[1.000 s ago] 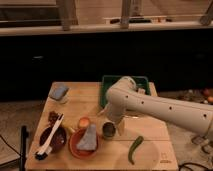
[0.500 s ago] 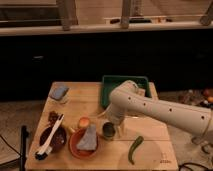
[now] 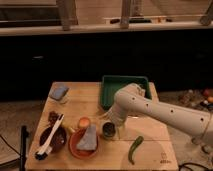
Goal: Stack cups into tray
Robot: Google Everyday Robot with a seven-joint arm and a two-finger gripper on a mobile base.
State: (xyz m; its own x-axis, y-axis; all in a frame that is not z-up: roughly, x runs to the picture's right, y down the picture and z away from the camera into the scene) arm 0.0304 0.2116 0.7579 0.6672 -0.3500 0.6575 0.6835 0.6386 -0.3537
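Since the earlier frames, the white arm [image 3: 160,111] is sitting slightly lower over the wooden table [image 3: 150,150], and the rest is staying in place. Its gripper [image 3: 107,120] is hanging just above the dark shiny metal cup [image 3: 108,131], with the fingers spread wide and holding nothing. This round cup is standing near the table's middle, just near of the tray [image 3: 111,89]. That tray is dark green plastic, rectangular with raised sides, at the far edge, and the arm is covering its right part. Left of the cup, an orange-brown bowl [image 3: 76,148] is holding a grey sponge [image 3: 88,138]. A dark bowl [image 3: 59,141] with a white brush [image 3: 49,143] is lying further left. A curved green pepper [image 3: 134,148] is lying on the right.
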